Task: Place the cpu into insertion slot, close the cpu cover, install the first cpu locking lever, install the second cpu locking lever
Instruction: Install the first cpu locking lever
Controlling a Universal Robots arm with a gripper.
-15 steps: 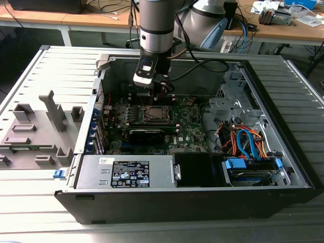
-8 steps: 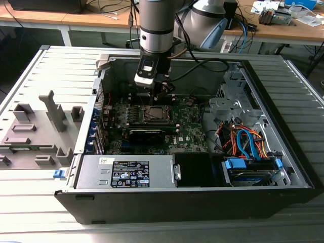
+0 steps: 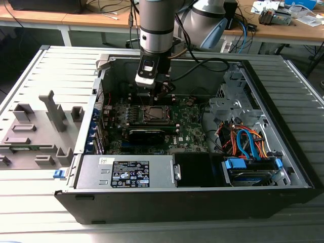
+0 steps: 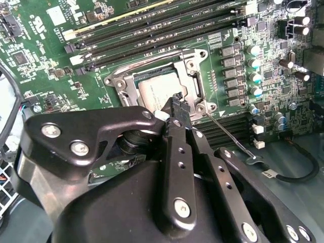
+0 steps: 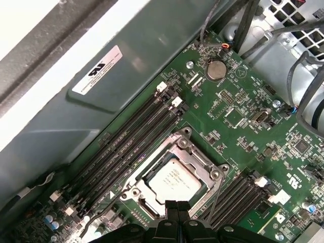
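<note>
The cpu (image 5: pixel 174 181) lies flat in the insertion slot (image 3: pixel 154 114) on the green motherboard, its silvery face showing in both wrist views (image 4: pixel 154 91). The cpu cover (image 5: pixel 200 159) is down over it, framing the chip (image 4: pixel 190 66). My gripper (image 3: pixel 152 96) hangs just above the socket. Its black fingers are shut together with nothing between them, the tips (image 4: pixel 174 98) at the cover's edge (image 5: pixel 177 205). A thin wire locking lever (image 4: pixel 230 136) slants away from a socket corner and looks unlatched. A second thin lever (image 5: pixel 215 195) runs beside the socket.
The open computer case (image 3: pixel 283 152) walls in the board. Memory slots (image 5: pixel 126 147) run beside the socket, and a black card (image 3: pixel 147 134) lies in front of it. A power supply (image 3: pixel 126 172), a drive with blue and orange cables (image 3: pixel 250 152) and grey fixtures (image 3: pixel 40 126) surround it.
</note>
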